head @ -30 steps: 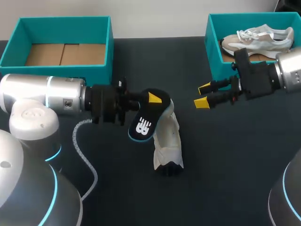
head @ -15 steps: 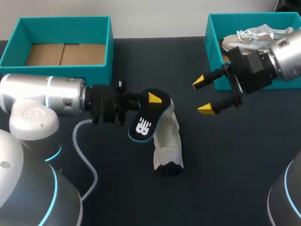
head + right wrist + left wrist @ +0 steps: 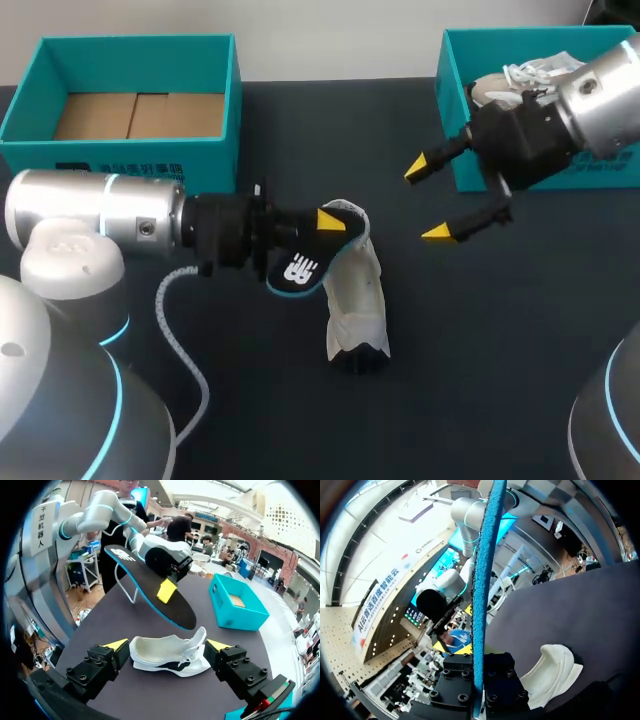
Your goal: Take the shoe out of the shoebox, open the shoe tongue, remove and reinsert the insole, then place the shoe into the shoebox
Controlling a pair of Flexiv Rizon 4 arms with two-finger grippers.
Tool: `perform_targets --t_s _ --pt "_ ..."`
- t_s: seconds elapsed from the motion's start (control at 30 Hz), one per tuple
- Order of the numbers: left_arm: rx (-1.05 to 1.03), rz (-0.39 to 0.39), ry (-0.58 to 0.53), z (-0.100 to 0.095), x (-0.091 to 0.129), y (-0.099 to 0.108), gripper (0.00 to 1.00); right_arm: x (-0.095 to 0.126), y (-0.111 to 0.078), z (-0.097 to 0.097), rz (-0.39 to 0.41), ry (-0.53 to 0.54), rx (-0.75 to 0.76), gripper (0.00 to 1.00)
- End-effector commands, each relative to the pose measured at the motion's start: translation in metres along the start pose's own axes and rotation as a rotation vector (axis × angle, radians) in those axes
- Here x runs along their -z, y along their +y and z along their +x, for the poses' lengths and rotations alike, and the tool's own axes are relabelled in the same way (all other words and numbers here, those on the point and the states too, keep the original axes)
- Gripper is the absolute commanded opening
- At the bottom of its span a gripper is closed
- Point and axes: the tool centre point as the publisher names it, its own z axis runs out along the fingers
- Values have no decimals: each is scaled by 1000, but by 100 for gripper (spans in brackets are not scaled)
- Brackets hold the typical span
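A white shoe [image 3: 356,298] lies on the dark table, its opening towards my left gripper [image 3: 318,236]. That gripper is shut on a black insole with a blue edge [image 3: 302,262], held just above the shoe's opening. In the left wrist view the insole [image 3: 482,575] stands edge-on between the fingers, with the shoe [image 3: 553,672] below and beside it. My right gripper [image 3: 428,198] hangs open to the right of the shoe, in front of the right box. Its wrist view shows the shoe [image 3: 170,658] ahead between the open fingers and the insole [image 3: 148,588] above it.
A teal shoebox [image 3: 452,92] at the back right holds a second, grey-and-white shoe [image 3: 510,82]. Another teal box [image 3: 222,92] with a bare cardboard floor stands at the back left. A grey cable [image 3: 176,330] loops on the table below my left arm.
My right gripper has turned, its fingers now one above the other, still open. My left gripper has dipped slightly, tilting the insole closer to the shoe.
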Motion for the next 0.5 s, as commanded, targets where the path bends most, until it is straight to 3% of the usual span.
perform_targets --t_s 0.03,0.23,0.5 --pt "28 -2 -44 22 9 -8 0 -19 7 -1 113 -15 -4 100" --pt "61 -13 -79 39 13 -25 0 -34 -1 -1 159 0 6 100" --pt "58 -59 -57 50 4 -31 0 -44 -28 11 182 -20 -8 100"
